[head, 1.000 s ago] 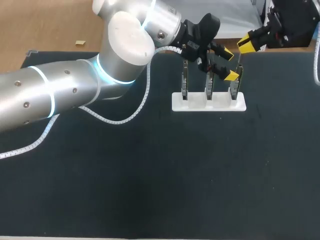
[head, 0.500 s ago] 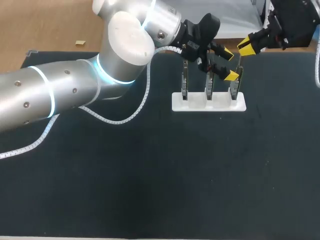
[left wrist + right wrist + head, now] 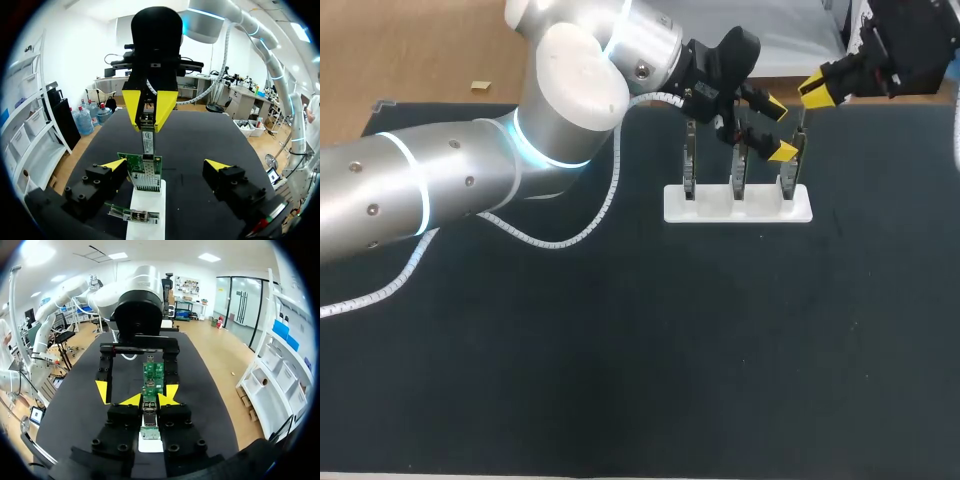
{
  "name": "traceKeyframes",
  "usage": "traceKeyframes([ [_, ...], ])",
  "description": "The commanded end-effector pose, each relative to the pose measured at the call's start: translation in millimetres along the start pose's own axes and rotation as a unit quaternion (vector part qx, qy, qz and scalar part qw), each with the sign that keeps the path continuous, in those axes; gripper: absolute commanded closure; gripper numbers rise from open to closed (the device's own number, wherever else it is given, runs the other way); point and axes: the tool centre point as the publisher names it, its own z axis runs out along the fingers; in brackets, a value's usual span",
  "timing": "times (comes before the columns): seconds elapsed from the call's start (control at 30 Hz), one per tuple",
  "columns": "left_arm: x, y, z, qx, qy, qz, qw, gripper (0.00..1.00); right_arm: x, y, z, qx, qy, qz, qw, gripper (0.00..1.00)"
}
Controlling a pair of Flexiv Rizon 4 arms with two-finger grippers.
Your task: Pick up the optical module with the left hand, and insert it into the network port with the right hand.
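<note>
So the optical module (image 3: 147, 140) isn't on the surface (image 3: 640, 350) at all. It's pinched between the right gripper (image 3: 817, 88) fingers, which are closed on its upper end. That gripper sits at about 1 o'clock from the white holder (image 3: 738, 205) in the head view, with the module hanging toward roughly 6 o'clock.

The bit that matters is that the module's long axis runs straight down at the network port (image 3: 145, 160) on the top edge of the green card (image 3: 142, 176). That card stands upright at the holder's 3 o'clock end. From the left wrist view the module's lower tip looks to be right at the port mouth, but I can't tell if it's touching or slightly in.

The left gripper (image 3: 779, 128) has its fingers spread wide either side of that card, gripping nothing. I'd say the right arm is the one lined up for the push — a straight press along the module's axis should do it, and any tilt would probably jam it.
</note>
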Motion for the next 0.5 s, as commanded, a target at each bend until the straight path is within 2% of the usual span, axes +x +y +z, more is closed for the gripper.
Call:
traceKeyframes([
  [0.03,-1.5,3.3,0.8,0.003,0.003,-0.001,1.000,0.00,-0.7,-0.8,0.7,0.000,0.002,0.000,1.000,1.00],
  [0.5,-1.5,3.3,0.8,0.003,0.003,-0.001,1.000,0.00,-0.4,-2.0,3.9,-0.006,0.005,-0.001,1.000,1.00],
])
